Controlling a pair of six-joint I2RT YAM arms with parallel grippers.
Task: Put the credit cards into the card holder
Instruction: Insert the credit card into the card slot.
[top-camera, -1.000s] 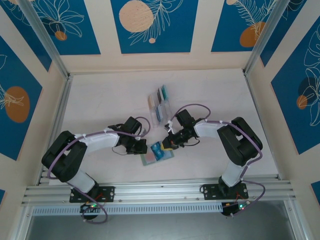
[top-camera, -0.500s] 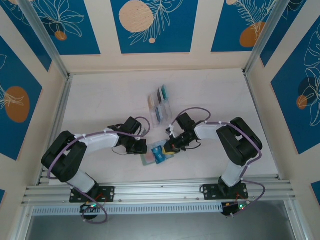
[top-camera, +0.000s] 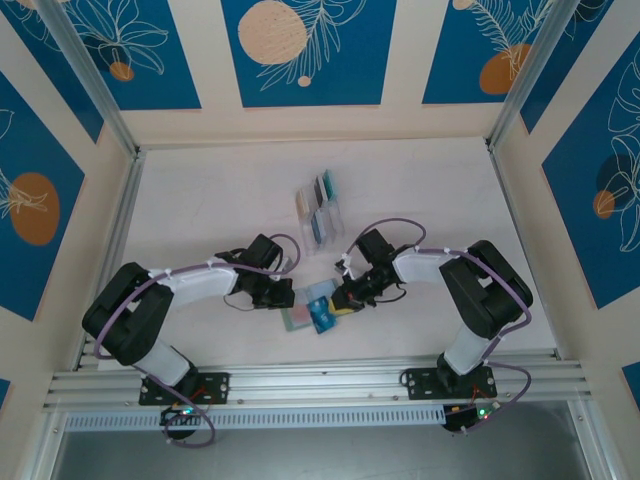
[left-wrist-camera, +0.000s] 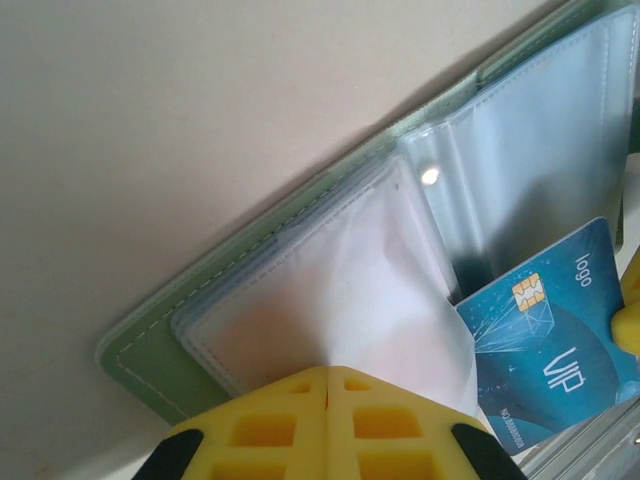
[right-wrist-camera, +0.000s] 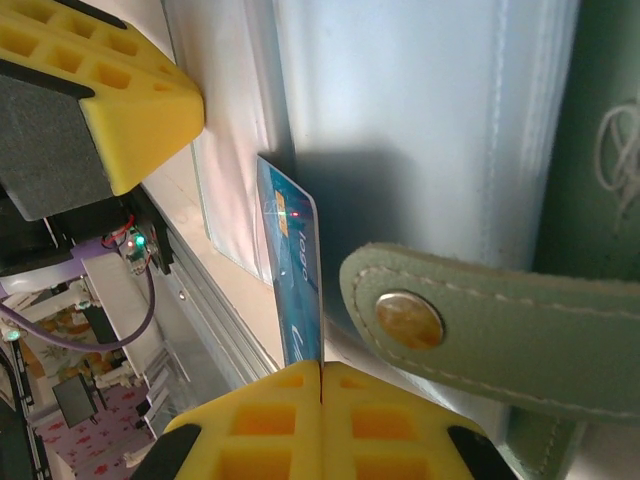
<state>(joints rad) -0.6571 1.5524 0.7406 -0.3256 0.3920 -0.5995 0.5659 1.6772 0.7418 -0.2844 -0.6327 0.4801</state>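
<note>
Okay, left gripper first. Its jaws are closed and seem to pinch the near edge of a clear pocket leaf of the card holder. In the left wrist view the leaf fans up and away from the fingertips. It is probably held so that the leaf stays lifted and the pocket mouth stays open while the holder can't slide.

The card holder lies open and flat on the table, directly between the two sets of jaws. Its green cover edge is just beyond the left fingertips.

The blue card sits to the right of the left jaws. No corner is tucked behind the pocket seam and the chip end and most of the face are exposed, so I judge it not yet in.

The right gripper has its jaws closed on that blue card's near edge. The card stands edge-on straight out from the fingertips, which looks like the hold for sliding it in lengthwise. The holder's snap tab lies just right of these jaws, flopped over the cover and close to the insertion path, so it could snag.

Other credit cards wait in a clear rack, well beyond both grippers.
</note>
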